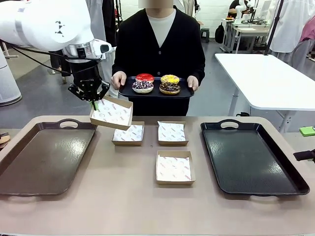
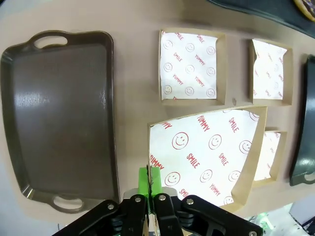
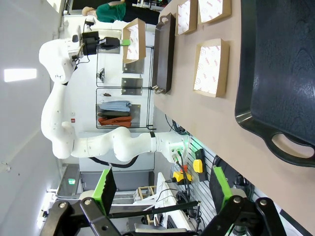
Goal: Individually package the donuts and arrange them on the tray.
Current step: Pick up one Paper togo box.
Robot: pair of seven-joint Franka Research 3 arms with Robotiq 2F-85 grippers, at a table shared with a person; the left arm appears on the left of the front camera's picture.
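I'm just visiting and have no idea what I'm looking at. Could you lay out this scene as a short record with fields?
Left end effector: shut on the rim of a lifted box, tilted above the table
Right end effector: open, holding nothing
Other boxes: three paper-lined boxes on the table
Donuts: four, on a small tray a person holds
Table trays: brown tray on the robot's left, black tray on its right

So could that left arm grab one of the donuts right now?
Probably not yet: the left gripper is shut on the edge of a lifted box, and the donuts sit on a small tray the person holds beyond the table's far edge.
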